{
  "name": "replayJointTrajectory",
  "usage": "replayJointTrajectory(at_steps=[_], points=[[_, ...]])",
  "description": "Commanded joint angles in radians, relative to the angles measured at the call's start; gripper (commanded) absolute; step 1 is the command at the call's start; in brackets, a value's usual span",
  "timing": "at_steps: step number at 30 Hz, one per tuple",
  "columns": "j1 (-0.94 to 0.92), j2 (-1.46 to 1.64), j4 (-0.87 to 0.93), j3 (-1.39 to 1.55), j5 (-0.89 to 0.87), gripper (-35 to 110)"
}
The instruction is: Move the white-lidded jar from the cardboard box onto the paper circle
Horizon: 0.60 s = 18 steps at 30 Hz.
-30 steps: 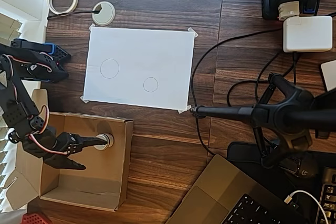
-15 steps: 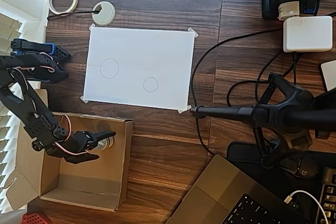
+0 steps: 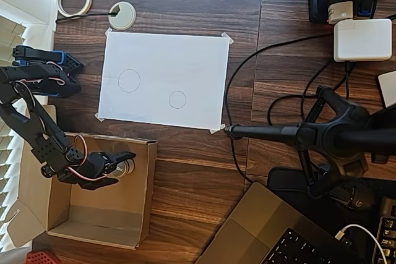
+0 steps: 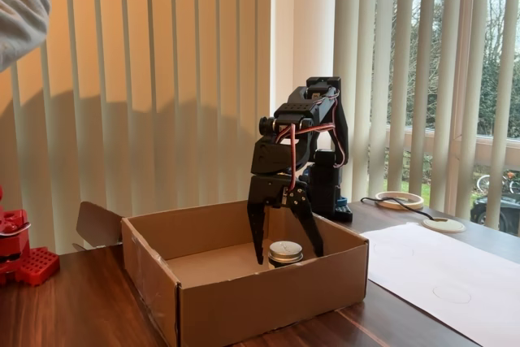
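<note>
The big brown bench (image 3: pixel 204 165) holds everything. On it, at the lower left in the overhead view, sits the cardboard box (image 3: pixel 142 196), open at the top. Past the box lies a white sheet of paper (image 3: pixel 185 60) taped flat, with two pencil rings on it. The smaller ring is the paper circle (image 3: pixel 177 99), and it has nothing on it yet.

The black arm (image 4: pixel 296 132) reaches down into the box. Its end effector (image 4: pixel 284 259) is spread fairly wide, with one finger on each side of the white-lidded jar (image 4: pixel 285 253). In the fixed view the fingers look just beside the jar, not pinching it. The jar stands upright on the box floor, close to the wall nearest the paper.

I think the job now is to grab the jar. To do it well, the fingers should close slowly and evenly on the jar's sides, low under the lid, so it does not tip or slide. Then it needs a straight lift, high enough to clear the box wall.
</note>
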State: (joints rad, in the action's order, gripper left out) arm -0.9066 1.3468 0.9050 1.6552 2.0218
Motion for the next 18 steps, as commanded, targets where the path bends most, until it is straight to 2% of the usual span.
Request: replayJointTrajectory(at_steps=[1, 18], points=[[-0.011, 0.054, 0.006, 0.003, 0.012, 43], [-0.009, 0.006, 0.0, -0.003, 0.011, 35]])
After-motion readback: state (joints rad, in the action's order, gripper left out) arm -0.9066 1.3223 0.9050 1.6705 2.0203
